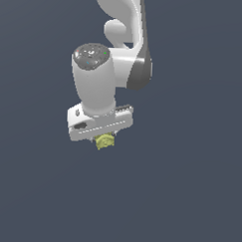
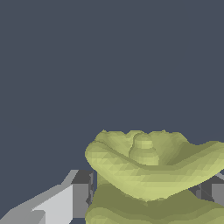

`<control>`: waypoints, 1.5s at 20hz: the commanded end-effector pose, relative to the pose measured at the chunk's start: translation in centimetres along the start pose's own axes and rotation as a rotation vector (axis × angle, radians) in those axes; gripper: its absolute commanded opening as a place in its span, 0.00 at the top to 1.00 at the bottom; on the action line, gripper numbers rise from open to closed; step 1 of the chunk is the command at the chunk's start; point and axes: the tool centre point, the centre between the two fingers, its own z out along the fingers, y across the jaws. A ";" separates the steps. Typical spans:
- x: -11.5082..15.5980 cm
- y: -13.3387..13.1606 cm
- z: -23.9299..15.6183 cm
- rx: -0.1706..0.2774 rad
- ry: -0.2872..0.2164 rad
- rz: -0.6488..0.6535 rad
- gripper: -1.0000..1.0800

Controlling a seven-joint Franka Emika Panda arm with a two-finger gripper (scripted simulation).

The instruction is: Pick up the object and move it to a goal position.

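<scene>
We've got the end effector (image 1: 105, 140) clamped on the object (image 1: 105, 141), but its lumpy ribs give poor contact, so it could slip mid-move.

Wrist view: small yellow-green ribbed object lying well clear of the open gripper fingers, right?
Not clear of them. In the wrist view the yellow-green object sits between the gripper fingers, one on each side. The exterior view shows it tucked directly under the gripper too. Small, ribbed and yellow-green is right.

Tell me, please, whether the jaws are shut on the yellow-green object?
Shut on it, apparently: the object sits between both fingers in the wrist view, directly under the gripper.
</scene>
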 end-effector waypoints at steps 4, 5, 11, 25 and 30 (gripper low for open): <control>-1.3 -1.3 -6.3 0.000 0.000 0.000 1.00; -1.5 -1.6 -7.5 0.000 0.000 0.000 1.00; -2.7 -2.8 -14.1 0.000 0.000 0.000 1.00; -3.9 -4.4 -22.7 0.000 0.000 0.000 1.00; -3.9 -4.4 -23.1 0.000 0.000 0.000 1.00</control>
